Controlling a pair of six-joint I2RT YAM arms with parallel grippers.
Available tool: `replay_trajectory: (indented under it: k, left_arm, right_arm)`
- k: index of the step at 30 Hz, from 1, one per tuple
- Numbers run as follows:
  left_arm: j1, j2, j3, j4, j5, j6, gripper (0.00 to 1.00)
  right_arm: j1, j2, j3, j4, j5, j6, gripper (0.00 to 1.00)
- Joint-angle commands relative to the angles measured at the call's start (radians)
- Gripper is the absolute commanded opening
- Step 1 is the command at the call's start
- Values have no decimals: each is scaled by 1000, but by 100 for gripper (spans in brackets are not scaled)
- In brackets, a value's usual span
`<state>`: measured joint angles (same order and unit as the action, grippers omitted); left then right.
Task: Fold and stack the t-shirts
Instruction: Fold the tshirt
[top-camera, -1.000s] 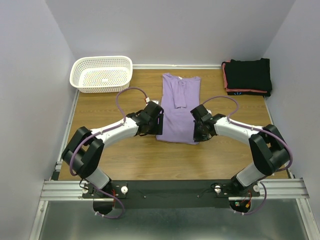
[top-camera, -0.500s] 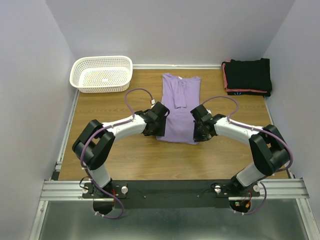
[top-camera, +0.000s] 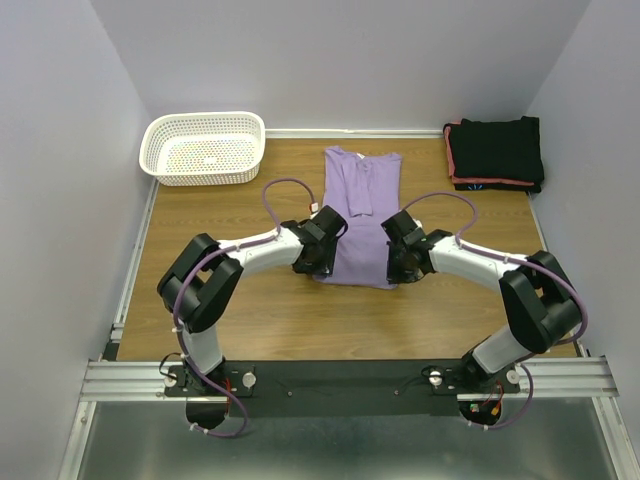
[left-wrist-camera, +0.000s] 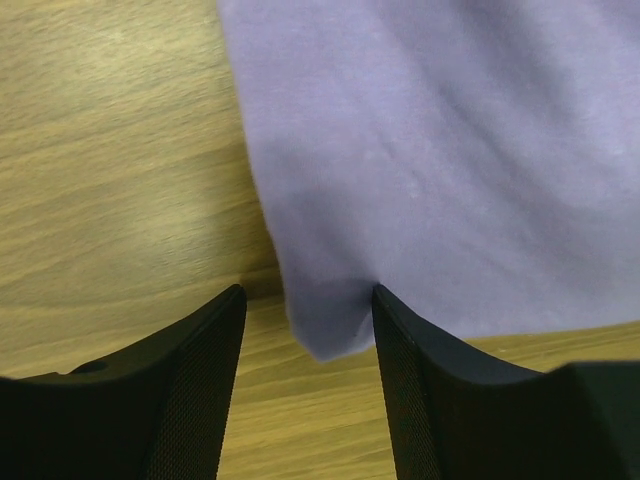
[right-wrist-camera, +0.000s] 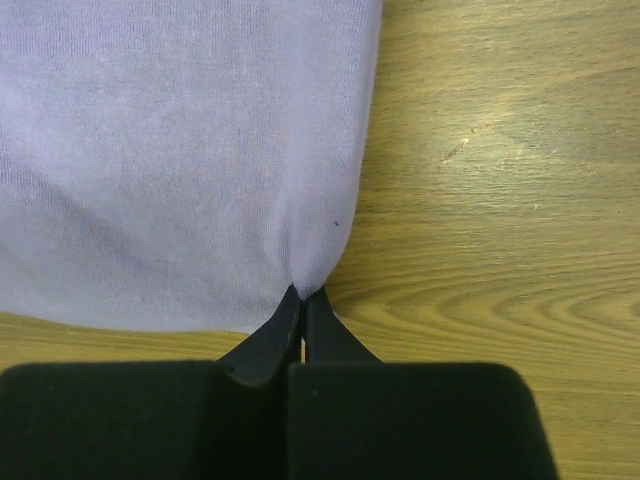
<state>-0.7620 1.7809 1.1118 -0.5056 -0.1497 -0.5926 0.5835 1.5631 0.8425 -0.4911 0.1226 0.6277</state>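
The lavender t-shirt (top-camera: 358, 215) lies flat on the wooden table as a long narrow strip, collar toward the far wall. My left gripper (left-wrist-camera: 305, 295) is open. Its two fingers straddle the shirt's near-left corner (left-wrist-camera: 325, 335), which lies on the wood between them, with the right finger (left-wrist-camera: 400, 360) against the cloth edge. My right gripper (right-wrist-camera: 303, 292) is shut on the shirt's near-right corner (right-wrist-camera: 315, 255), and the cloth puckers into the pinched tips. In the top view both grippers (top-camera: 318, 266) (top-camera: 395, 275) sit at the shirt's near hem. Folded black t-shirts (top-camera: 495, 152), one with a coral-red edge, are stacked at the far right.
A white mesh basket (top-camera: 200, 118) stands at the far left corner. Grey walls close in the table on three sides. Bare wood (top-camera: 200, 215) runs between the basket and the shirt, and along the near edge in front of both grippers.
My left arm has come down until its gripper reached the shirt's near-left corner, with its jaws narrowing. The right gripper has stayed pinched at the near-right corner.
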Motion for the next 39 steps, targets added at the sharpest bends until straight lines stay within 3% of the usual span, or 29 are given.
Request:
replay_trajectory:
  k: [1, 12, 15, 19, 32, 39]
  left_arm:
    - [-11, 43, 2, -36, -5, 5, 60]
    - [-17, 87, -24, -19, 44, 20, 45]
    - [-17, 95, -24, -19, 53, 27, 31]
    - [-17, 74, -30, -22, 45, 24, 0]
    - [-33, -73, -81, -108, 52, 16, 0]
    - [-212, -325, -184, -224, 144, -116, 0]
  right_arm:
    - [13, 51, -79, -90, 54, -17, 1]
    - [13, 38, -77, -90, 57, -20, 1]
    - [13, 40, -74, -90, 60, -28, 1]
    - [15, 28, -74, -90, 58, -36, 0]
    - [27, -89, -57, -188, -81, -45, 1]
    - [136, -334, -88, -429, -213, 39, 1]
